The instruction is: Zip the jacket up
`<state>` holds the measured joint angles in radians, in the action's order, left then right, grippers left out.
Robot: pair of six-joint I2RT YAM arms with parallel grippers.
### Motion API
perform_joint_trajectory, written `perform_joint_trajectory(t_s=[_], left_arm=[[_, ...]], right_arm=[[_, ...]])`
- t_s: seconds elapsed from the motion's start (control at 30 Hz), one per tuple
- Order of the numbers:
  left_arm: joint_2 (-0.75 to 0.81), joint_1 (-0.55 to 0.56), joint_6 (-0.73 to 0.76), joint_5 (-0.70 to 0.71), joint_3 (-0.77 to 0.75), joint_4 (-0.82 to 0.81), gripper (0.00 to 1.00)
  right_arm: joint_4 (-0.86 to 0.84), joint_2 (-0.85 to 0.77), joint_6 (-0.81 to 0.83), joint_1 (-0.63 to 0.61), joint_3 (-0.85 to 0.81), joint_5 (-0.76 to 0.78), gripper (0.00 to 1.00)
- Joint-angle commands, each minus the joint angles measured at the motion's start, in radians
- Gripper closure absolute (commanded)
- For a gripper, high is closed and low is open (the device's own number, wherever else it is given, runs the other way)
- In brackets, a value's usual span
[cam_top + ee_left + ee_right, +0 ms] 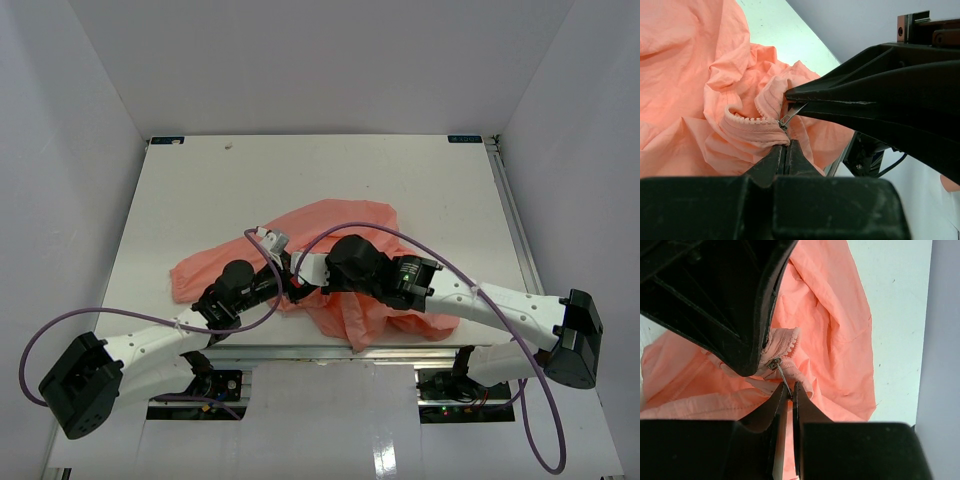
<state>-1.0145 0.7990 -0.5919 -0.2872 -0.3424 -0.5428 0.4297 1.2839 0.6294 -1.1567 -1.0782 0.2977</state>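
The salmon-pink jacket lies crumpled near the table's front edge, between both arms. My left gripper is shut on the jacket's fabric just below the zipper teeth; its jaws meet on the pink hem. My right gripper is shut on the thin metal zipper pull, jaws closed around it. The pull also shows in the left wrist view, under the right gripper's black fingertips. The two grippers are almost touching. Most of the zipper track is hidden in folds.
The white table stretches far and to both sides of the jacket. The table's front edge is close behind the grippers. Purple cables loop over the arms and the jacket. Grey walls enclose the table.
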Motion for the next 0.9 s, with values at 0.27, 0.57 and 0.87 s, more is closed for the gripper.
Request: perform_joint_trajectory(t_s=[0.27, 0.57, 0.87], left_arm=[[0.033, 0.033, 0.041, -0.269, 0.029, 0.188, 1.0], [0.012, 0.034, 0.05, -0.287, 0.027, 0.181, 1.0], [-0.009, 0.033, 0.061, -0.289, 0.014, 0.21, 1.0]], right_arm=[[-0.259, -0.026, 0.363, 0.1, -0.119, 0.087, 0.92], [-0.513, -0.07, 0.479, 0.115, 0.006, 0.023, 0.92], [-0.619, -0.066, 0.634, 0.123, 0.036, 0.069, 0.92]])
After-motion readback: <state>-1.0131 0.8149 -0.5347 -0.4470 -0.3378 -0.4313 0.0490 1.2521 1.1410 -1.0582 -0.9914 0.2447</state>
